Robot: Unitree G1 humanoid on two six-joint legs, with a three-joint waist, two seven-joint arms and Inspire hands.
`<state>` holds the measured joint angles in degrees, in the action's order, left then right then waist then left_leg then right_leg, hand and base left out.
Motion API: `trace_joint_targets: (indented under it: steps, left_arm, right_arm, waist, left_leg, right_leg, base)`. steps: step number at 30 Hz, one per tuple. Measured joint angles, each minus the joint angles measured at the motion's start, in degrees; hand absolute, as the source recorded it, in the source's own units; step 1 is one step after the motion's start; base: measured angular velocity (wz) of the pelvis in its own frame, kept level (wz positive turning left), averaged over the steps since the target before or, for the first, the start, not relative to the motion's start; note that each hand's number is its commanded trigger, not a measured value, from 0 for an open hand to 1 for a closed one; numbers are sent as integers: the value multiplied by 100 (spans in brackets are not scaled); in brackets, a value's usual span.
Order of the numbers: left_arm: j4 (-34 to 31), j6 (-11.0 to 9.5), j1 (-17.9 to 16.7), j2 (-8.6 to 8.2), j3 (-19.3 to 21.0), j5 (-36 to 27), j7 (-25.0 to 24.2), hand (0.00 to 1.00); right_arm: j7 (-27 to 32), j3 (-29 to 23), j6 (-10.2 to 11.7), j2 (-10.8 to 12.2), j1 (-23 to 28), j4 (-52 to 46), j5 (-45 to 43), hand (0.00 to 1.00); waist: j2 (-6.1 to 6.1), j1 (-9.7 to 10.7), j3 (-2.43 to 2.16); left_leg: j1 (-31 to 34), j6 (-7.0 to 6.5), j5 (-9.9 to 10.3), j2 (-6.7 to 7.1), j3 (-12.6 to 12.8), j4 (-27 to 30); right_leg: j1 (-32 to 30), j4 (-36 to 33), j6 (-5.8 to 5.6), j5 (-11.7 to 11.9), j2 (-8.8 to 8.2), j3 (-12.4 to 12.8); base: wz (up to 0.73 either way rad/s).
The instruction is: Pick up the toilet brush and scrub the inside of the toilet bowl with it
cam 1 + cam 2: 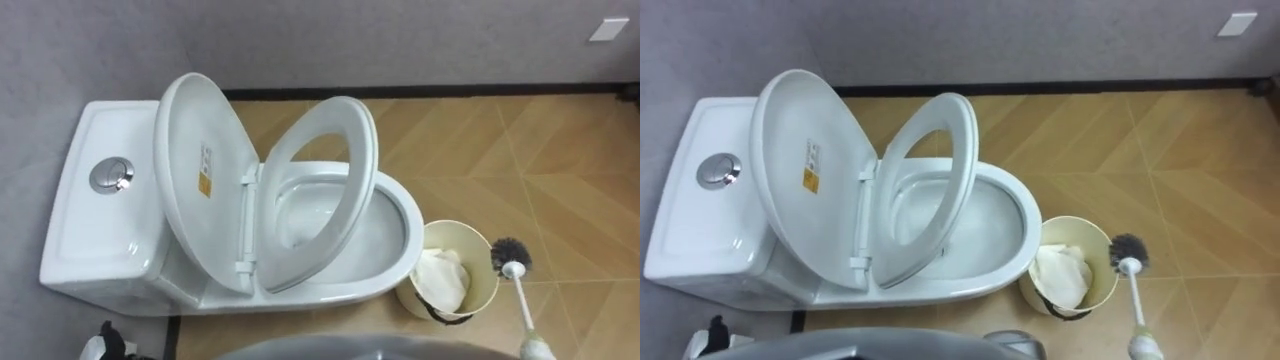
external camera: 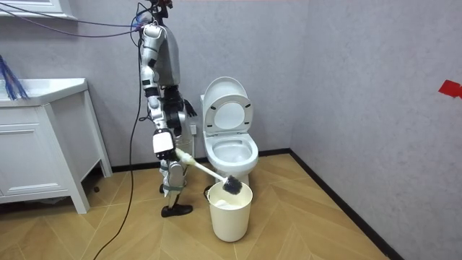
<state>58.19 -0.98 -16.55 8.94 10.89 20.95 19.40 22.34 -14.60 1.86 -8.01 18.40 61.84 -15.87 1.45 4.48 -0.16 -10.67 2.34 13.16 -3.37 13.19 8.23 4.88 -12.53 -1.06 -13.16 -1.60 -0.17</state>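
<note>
Toilet brush [image 1: 512, 258], one, over one bin [image 1: 478, 285]; one toilet [image 1: 400, 215], open

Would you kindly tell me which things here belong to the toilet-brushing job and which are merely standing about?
For the job:
toilet, with lid and seat raised
toilet brush, held by the right hand

Merely standing about:
waste bin, with something white inside
white cabinet
</note>
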Motion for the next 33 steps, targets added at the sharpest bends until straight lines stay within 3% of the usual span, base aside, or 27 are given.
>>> trace_joint_targets:
  steps: [1,6,17,30,33]
  left_arm:
    - [9,19,0,0,-7,0,0,0]
    - [126,190,-31,1,-119,4,-16,0]
    - [135,404,-31,-1,-557,-2,-396,0]
    - [153,910,28,-19,-539,7,-787,0]
    - [154,974,34,-20,-538,11,-884,0]
  right_arm:
    - [-1,14,-15,0,-28,3,-52,0]
    - [-5,264,-69,-5,-183,29,-283,0]
    - [-372,675,-357,0,-211,261,-236,0]
    - [-1225,880,-900,11,-124,498,622,0]
    - [-1356,879,-942,12,-159,498,644,0]
  waist:
    - [-7,-10,-1]
    - [-70,-42,1]
    - [-41,-20,4]
    - [-64,-25,7]
    - [-64,-25,7]
  left_leg:
    - [-1,0,0,-3,2,0]
    - [-3,0,0,-8,2,0]
    - [41,-1,-1,-1,-99,10]
    - [16,-1,-1,4,-295,25]
    - [15,-1,-1,5,-301,25]
  right_leg:
    - [1,0,1,0,3,0]
    - [11,0,3,2,6,-13]
    - [30,7,3,1,-21,-151]
    - [209,197,-2,21,-20,-229]
    - [213,198,-1,21,-20,-230]
  base:
    - [0]
    - [0]
    - [5]
    - [5]
    - [0]
